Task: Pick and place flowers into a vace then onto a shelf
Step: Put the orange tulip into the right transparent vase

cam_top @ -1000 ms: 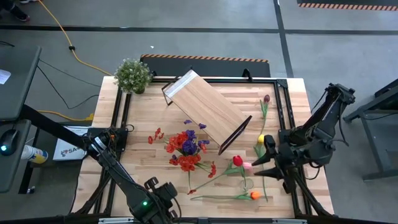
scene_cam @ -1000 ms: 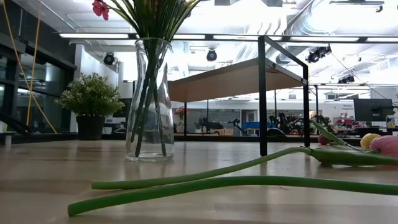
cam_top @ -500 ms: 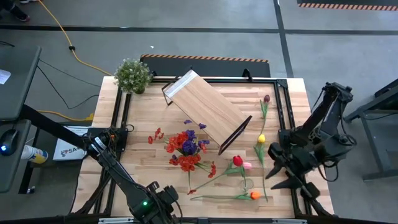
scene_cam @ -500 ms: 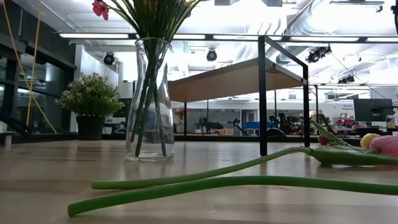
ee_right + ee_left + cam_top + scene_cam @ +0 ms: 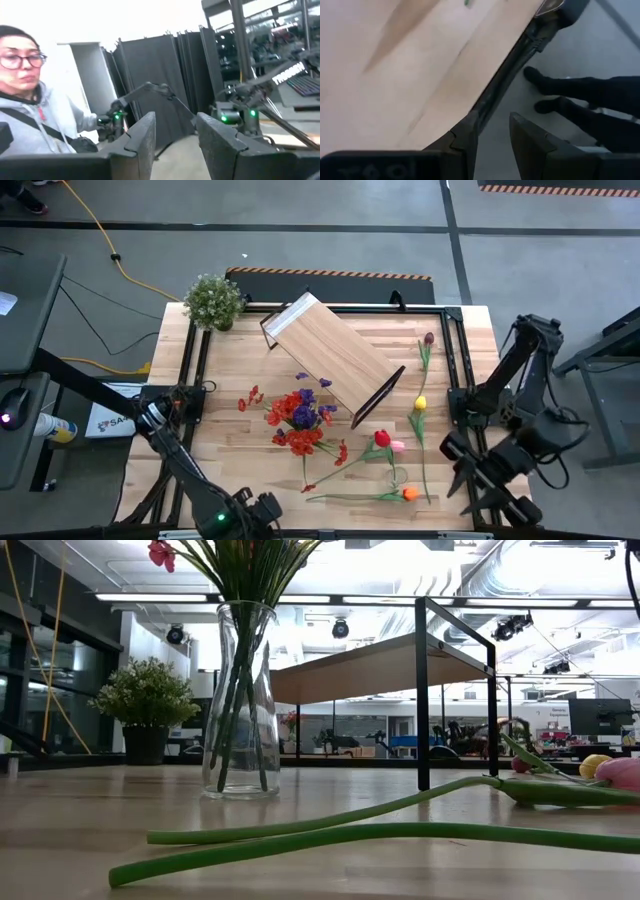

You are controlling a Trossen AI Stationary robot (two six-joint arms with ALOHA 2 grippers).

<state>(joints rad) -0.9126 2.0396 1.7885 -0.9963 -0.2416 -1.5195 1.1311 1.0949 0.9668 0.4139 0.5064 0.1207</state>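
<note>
We found the right gripper point(image 5: 487, 492) off the table's near right corner, its fingers point(image 5: 142, 136) parted with nothing between them, and the left gripper point(image 5: 492, 135) likewise empty and slightly parted at the near edge. Loose tulips point(image 5: 400, 447) lay right of the glass vase point(image 5: 240, 700), which already held flowers, beside the shelf point(image 5: 335, 357). We judged the next reach should take one stem point(image 5: 423, 465) mid-length, clear of its neighbours.

Bushy green potted plant point(image 5: 213, 301) at far left corner of plank tabletop point(image 5: 230, 470). Yellow cable point(image 5: 98, 235) trailing over grey floor. Computer mouse point(image 5: 12, 406) on side desk. Person in glasses and grey hoodie point(image 5: 35, 125) near right wrist view's edge.
</note>
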